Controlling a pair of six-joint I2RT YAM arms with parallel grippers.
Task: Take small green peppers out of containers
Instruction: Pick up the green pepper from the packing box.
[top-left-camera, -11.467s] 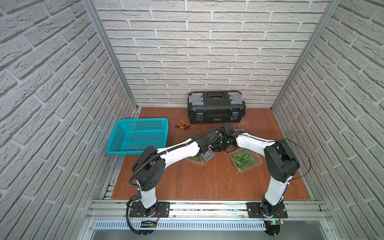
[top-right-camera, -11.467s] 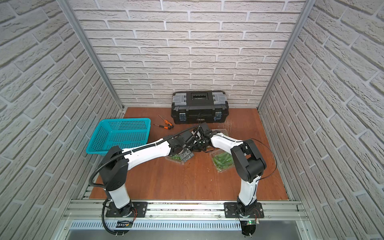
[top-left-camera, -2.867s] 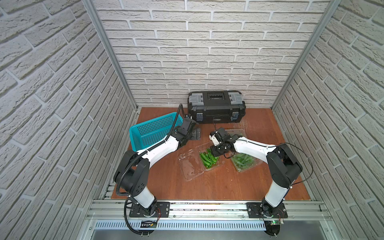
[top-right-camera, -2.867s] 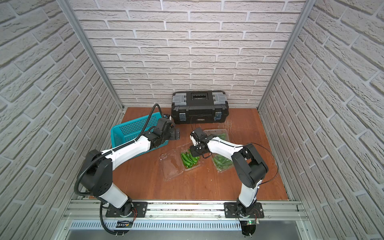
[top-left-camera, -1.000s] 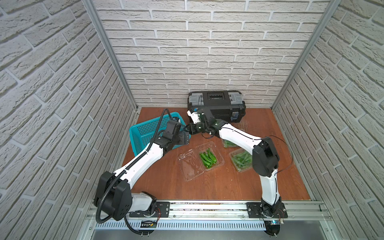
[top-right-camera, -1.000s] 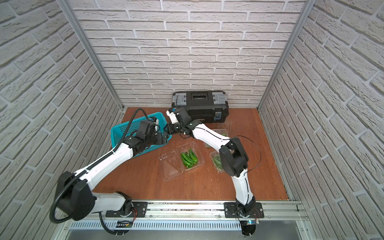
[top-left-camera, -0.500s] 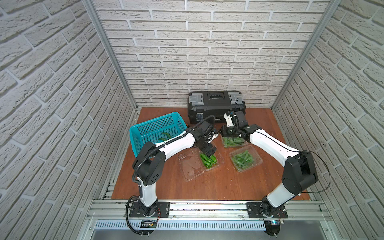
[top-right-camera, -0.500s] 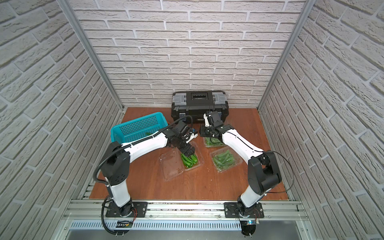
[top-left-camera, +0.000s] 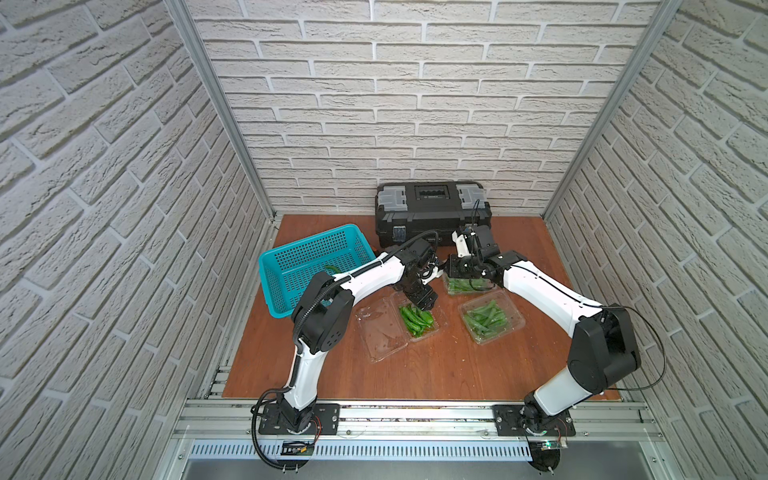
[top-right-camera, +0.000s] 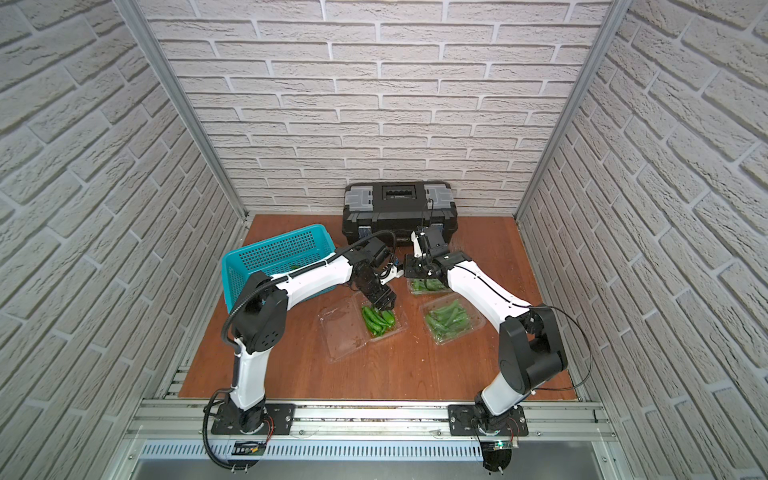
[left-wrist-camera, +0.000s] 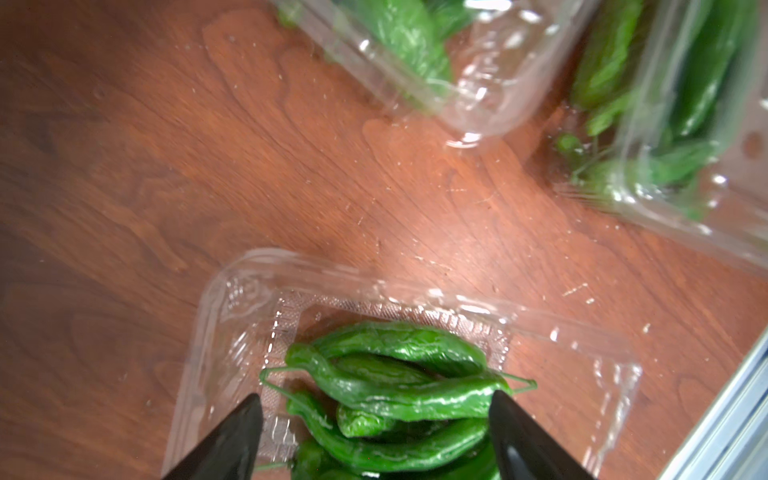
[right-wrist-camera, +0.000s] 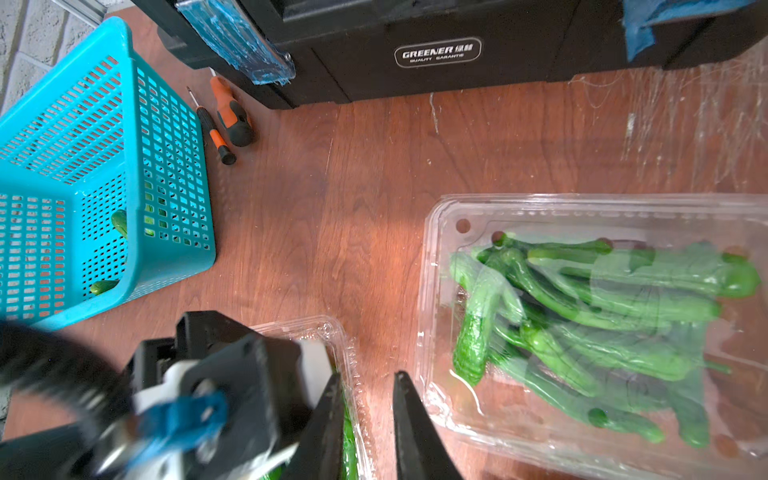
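While left tool (left-wrist-camera: 375, 397) gapes, peppers (left-wrist-camera: 399, 347) lie btwn, poss. touching it.

Left hand (left-wrist-camera: 374, 397) spread wide around small green peppers (left-wrist-camera: 386, 353), open clear container (left-wrist-camera: 216, 316), two more containers (left-wrist-camera: 478, 83) nearby

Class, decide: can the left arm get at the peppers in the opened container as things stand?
Probably yes: its lid lies flat open, and the left gripper hangs just over those peppers, fingers spread either side, nothing in between.
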